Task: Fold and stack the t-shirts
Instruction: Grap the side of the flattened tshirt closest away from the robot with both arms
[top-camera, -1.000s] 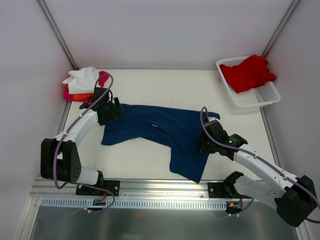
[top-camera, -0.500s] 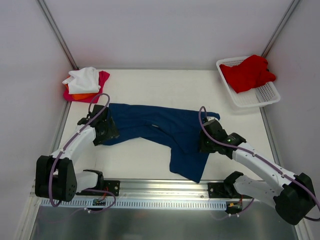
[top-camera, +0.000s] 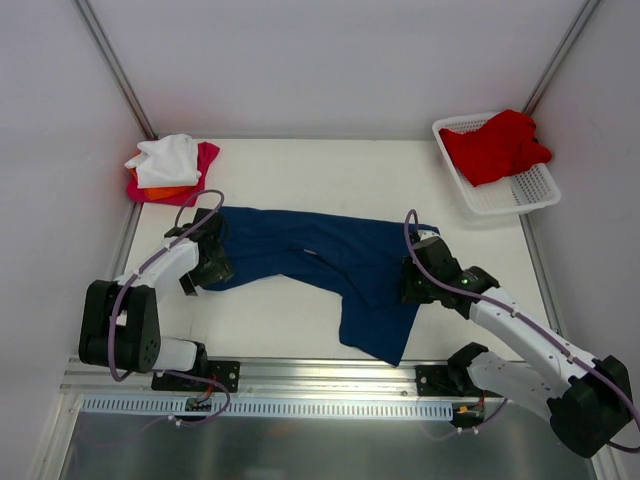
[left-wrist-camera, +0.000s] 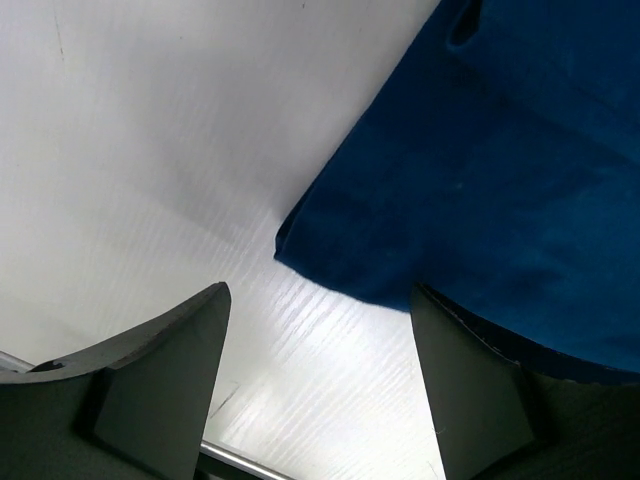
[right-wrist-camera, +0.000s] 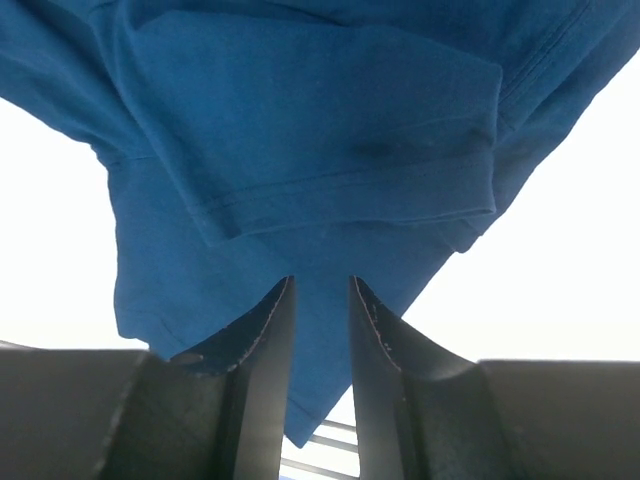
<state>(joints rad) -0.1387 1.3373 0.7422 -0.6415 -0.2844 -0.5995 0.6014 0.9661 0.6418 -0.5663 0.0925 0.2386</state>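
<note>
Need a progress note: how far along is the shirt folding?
Done: the pile of white, orange and magenta shirts, far left. In hand: the navy shirt lies unfolded, the open left gripper at its corner, the right gripper on its other side. Left: the red shirt in the basket.

The white table (top-camera: 330, 180) carries a navy t-shirt (top-camera: 320, 250) lying crumpled across its middle, one end trailing toward 5 o'clock. At 10 o'clock sits a pile of white, orange and magenta t-shirts (top-camera: 165, 165). At 2 o'clock a white lattice basket (top-camera: 520, 195) stands at the right edge.
</note>
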